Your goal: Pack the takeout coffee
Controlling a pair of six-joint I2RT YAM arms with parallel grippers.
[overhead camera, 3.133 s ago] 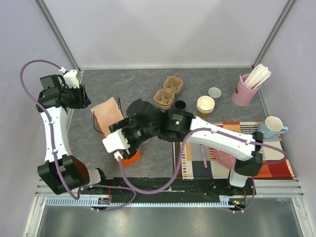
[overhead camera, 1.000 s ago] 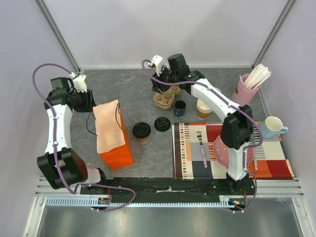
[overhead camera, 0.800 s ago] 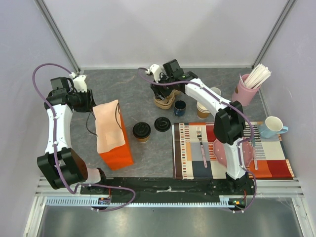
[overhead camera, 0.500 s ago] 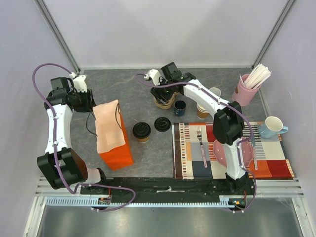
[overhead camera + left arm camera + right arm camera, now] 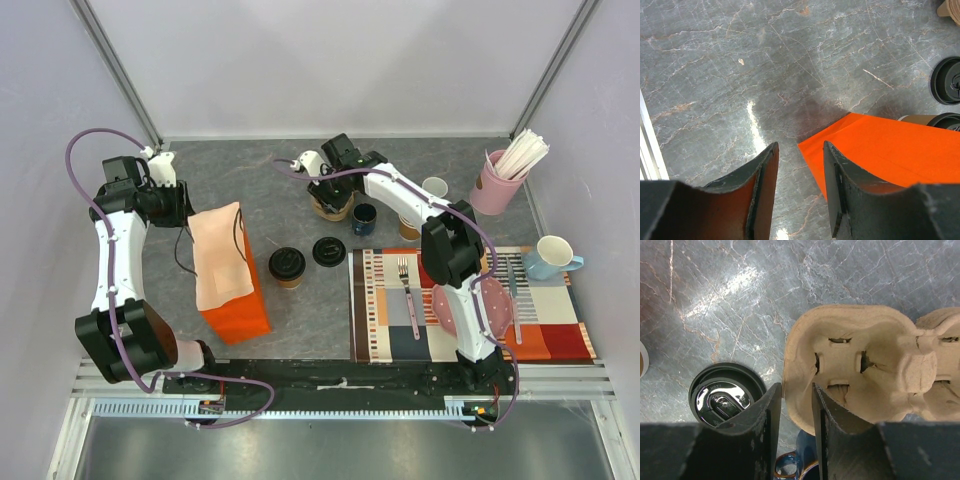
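Far left on the counter [image 5: 260, 185], the left hand [image 5: 801, 155] hangs at the far-left corner of the orange paper bag [image 5: 243, 308]. Its fingers are parted with nothing between them. In the wrist view the bag's orange corner shows just beyond the gap.

Just right of the bag stands the takeout coffee [image 5: 287, 264], upright on the counter with its black lid on. It is close beside the bag and well apart from both hands. Next right is a loose black lid [image 5: 329, 251], lying flat, just beside the coffee.

Toward the back, the right hand [image 5: 796, 390] is down over the pulp cup carrier [image 5: 855, 370]. Its fingers are set close on either side of the carrier's rim. I cannot tell whether they pinch the rim or only straddle it. A dark blue cup [image 5: 364, 218] sits just right of the carrier. A stack of paper cups [image 5: 412, 225] is partly hidden by the right arm.

Further right lies a striped placemat [image 5: 390, 335], with a fork [image 5: 407, 290] and a pink plate [image 5: 478, 312] on it. At far right a pink holder of white sticks [image 5: 497, 188] stands at the back. A pale blue mug [image 5: 550, 258] stands at the mat's right edge.
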